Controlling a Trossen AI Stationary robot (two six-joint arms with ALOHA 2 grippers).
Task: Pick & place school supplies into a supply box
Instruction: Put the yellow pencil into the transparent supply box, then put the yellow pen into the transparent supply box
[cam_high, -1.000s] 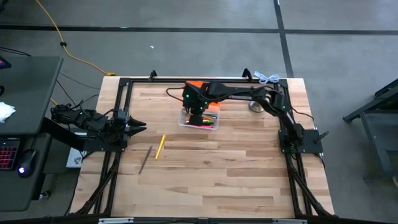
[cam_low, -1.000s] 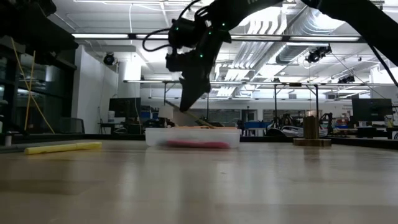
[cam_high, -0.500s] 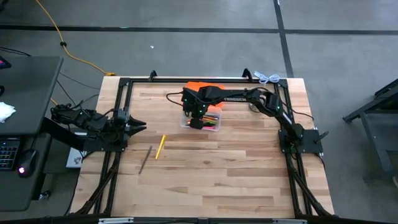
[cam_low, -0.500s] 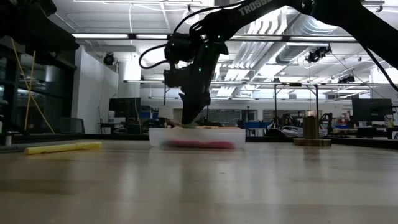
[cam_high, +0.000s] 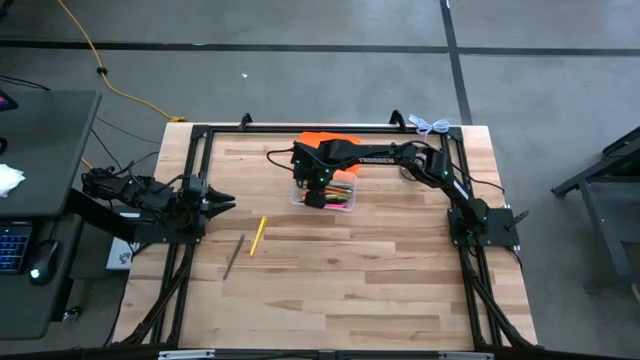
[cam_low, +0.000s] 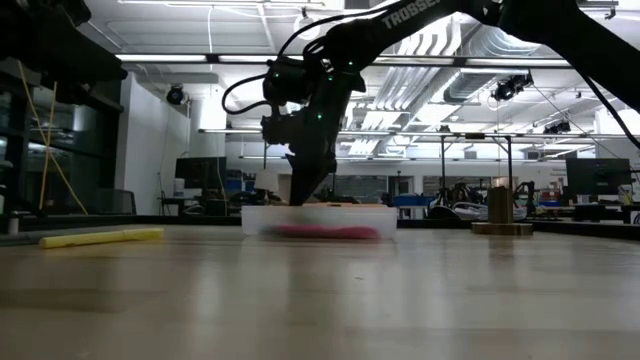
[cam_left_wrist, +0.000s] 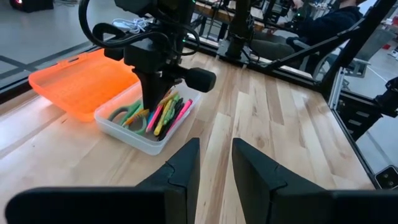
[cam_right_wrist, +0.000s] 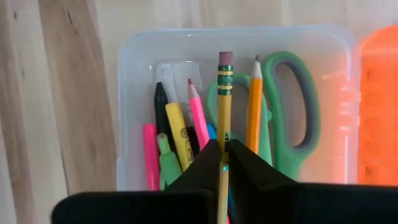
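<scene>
Right now the right claw (cam_right_wrist: 223, 163) is clenched on a yellow pencil (cam_right_wrist: 224, 106), its two dark fingers pinching the slim hexagonal shaft while the pink eraser and ribbed metal band point away from the wrist. It hangs over the supply box (cam_right_wrist: 140, 56), a clear plastic tub with rounded corners and smooth, slightly milky walls. Under the pencil lie other school supplies: green-handled scissors (cam_right_wrist: 292, 106) with fat oval loops, an orange pencil (cam_right_wrist: 254, 106) sharpened to a point, a pink pencil (cam_right_wrist: 199, 118), a stubby yellow highlighter (cam_right_wrist: 179, 134), a dark marker (cam_right_wrist: 161, 106), a pale green marker (cam_right_wrist: 166, 162) and a pink marker (cam_right_wrist: 149, 152).

Hinged to the box is a bright orange lid (cam_left_wrist: 81, 84), folded flat on the tabletop (cam_high: 350, 270), glossy and shallow like a tray. From above, the right arm stretches across the far half of the pale, banded butcher-block tabletop, the claw over the box (cam_high: 322, 193).

Closer to the left arm, a yellow pencil (cam_high: 257, 235) and a thin dark pencil (cam_high: 234, 255) lie loose on the wood, near each other but apart. A silvery metal object (cam_high: 409, 170) sits by the right arm's elbow.

The left claw (cam_left_wrist: 214, 165) waits at the tabletop's left edge, its blunt dark fingers parted and gripping nothing.
</scene>
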